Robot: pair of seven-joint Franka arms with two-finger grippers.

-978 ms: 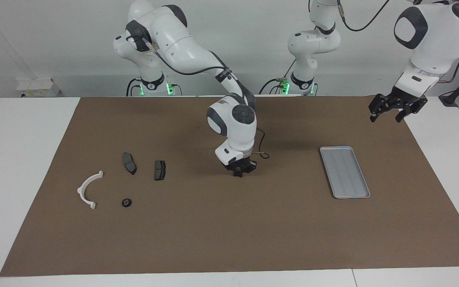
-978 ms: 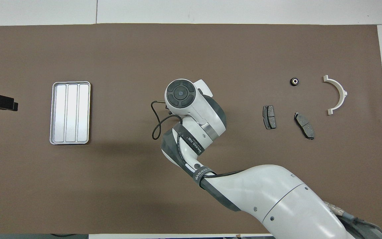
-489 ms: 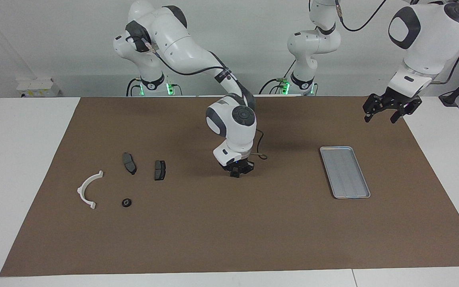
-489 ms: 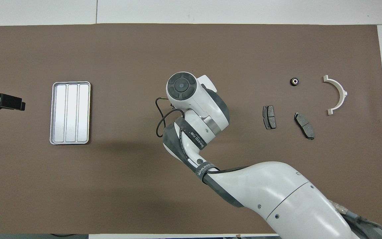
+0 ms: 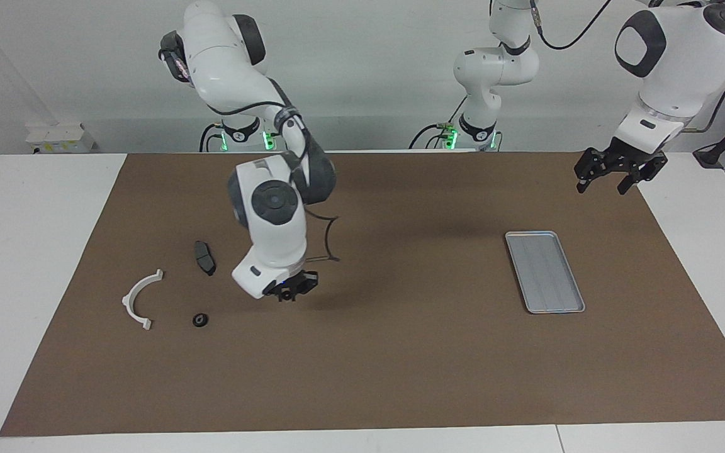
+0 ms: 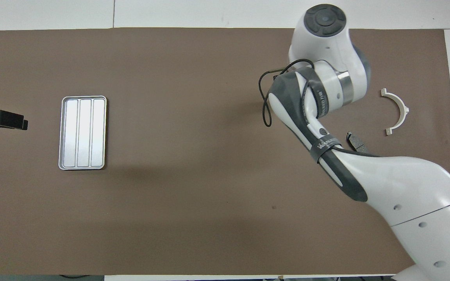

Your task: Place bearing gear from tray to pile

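The silver tray (image 5: 545,270) (image 6: 83,132) lies bare on the brown mat toward the left arm's end. The pile sits toward the right arm's end: a white half-ring bracket (image 5: 128,299) (image 6: 404,110), a dark pad (image 5: 204,257) (image 6: 358,143), and a small black bearing gear (image 5: 199,320) beside the bracket. My right gripper (image 5: 290,290) hangs low over the mat beside the pile, closed most likely on a second dark pad. In the overhead view its own wrist hides it. My left gripper (image 5: 614,176) (image 6: 2,119) waits open over the mat's edge past the tray.
The brown mat (image 5: 400,365) covers most of the white table. A black cable (image 5: 328,242) loops off the right wrist. The right arm's forearm (image 6: 404,187) stretches over the mat between the robots and the pile.
My right arm has swung from the mat's middle toward the pile and now most likely holds one dark pad. The left gripper has barely shifted.
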